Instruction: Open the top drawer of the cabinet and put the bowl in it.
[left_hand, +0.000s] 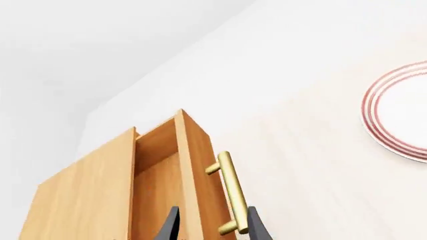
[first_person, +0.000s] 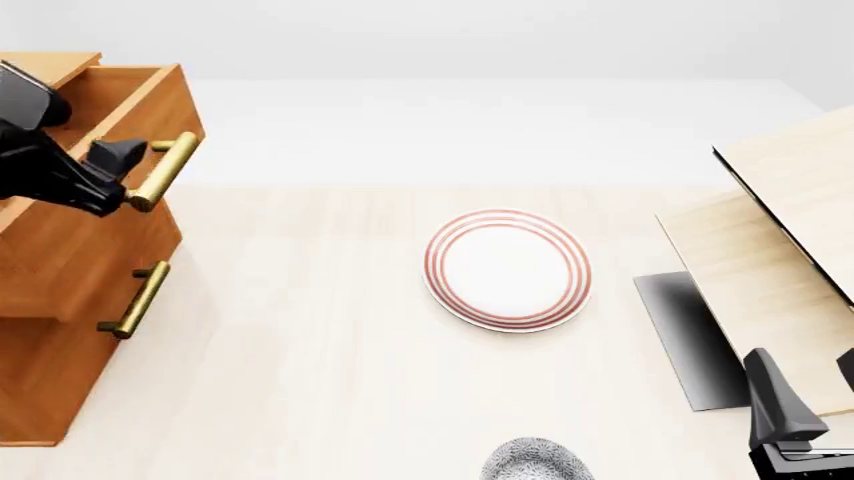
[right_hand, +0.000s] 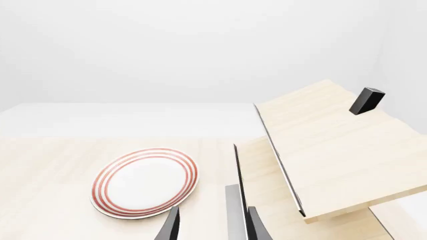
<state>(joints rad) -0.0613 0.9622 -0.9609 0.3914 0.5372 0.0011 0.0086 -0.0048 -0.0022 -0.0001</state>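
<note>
We are at the open top drawer (first_person: 114, 150) of the cabinet (first_person: 54, 330), by its handle (first_person: 163, 170).

In the left wrist view, our left gripper (left_hand: 210, 225) is open above the drawer's front and the brass bar. In the front view, the drawer is standing partly open, while the bowl (first_person: 537, 462) is waiting at the near edge, below the plate (first_person: 509, 268). In the right wrist view, our right gripper (right_hand: 210, 225) is hanging apart, holding nothing, beside the pale wooden structure (right_hand: 333, 150).

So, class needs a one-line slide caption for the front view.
Left gripper is open by the top drawer handle, drawer pulled out; bowl waits near the plate.
</note>
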